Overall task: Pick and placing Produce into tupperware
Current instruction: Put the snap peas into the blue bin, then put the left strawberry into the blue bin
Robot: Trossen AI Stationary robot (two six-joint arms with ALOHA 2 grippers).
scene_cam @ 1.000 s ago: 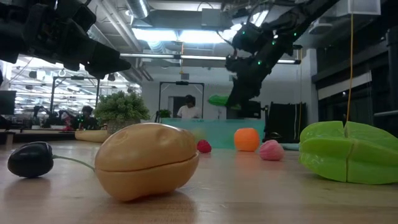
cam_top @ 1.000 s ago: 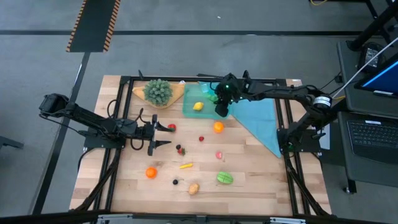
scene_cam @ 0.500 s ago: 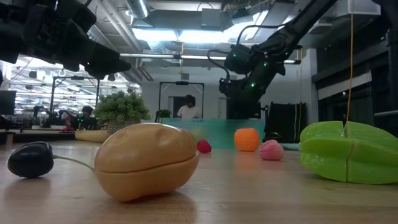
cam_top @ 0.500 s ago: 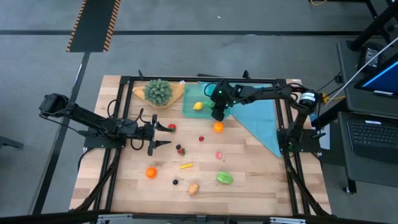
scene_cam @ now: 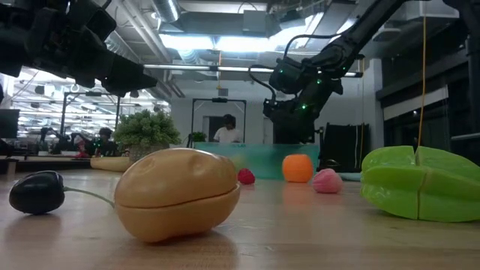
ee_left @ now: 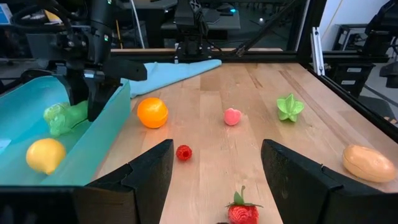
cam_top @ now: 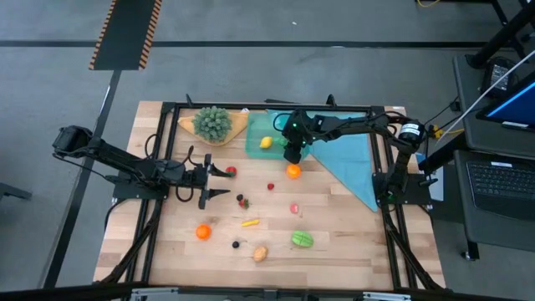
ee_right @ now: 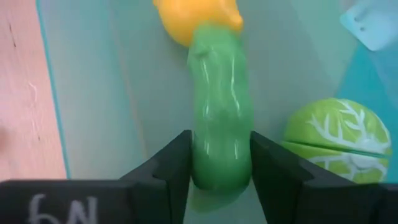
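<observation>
The tupperware [cam_top: 254,149], a clear teal container, stands at the table's far middle on a teal cloth [cam_top: 351,159]. Inside it lie a yellow lemon [ee_right: 198,17] and a round green-and-white piece [ee_right: 333,140]. My right gripper [cam_top: 292,152] reaches down into it, opening around a long green vegetable [ee_right: 219,112] to let it go. More produce is scattered over the wooden table, among it an orange [cam_top: 293,171], a pink piece [cam_top: 295,208] and a green star fruit [cam_top: 302,239]. My left gripper [cam_top: 219,181] waits open over the table's left part, touching nothing. My right gripper has the green vegetable's near end [ee_right: 217,168] between its two fingers, one on each long side. The fingers slant down from the table's right and lie along the vegetable. The vegetable lies on the tupperware's floor, and its far end [ee_right: 214,34] touches the lemon.
A bushy green plant on a tan wooden dish [cam_top: 213,124] stands left of the tupperware. A tan potato [cam_top: 261,252], a second orange [cam_top: 202,232], a strawberry [cam_top: 242,201] and other small pieces lie toward the near edge. Black frame rails run along the table's sides.
My right gripper has come down into the tupperware with the green vegetable, tipping a little more downward. The vegetable, which hung above the container's rim, is now down inside it.
</observation>
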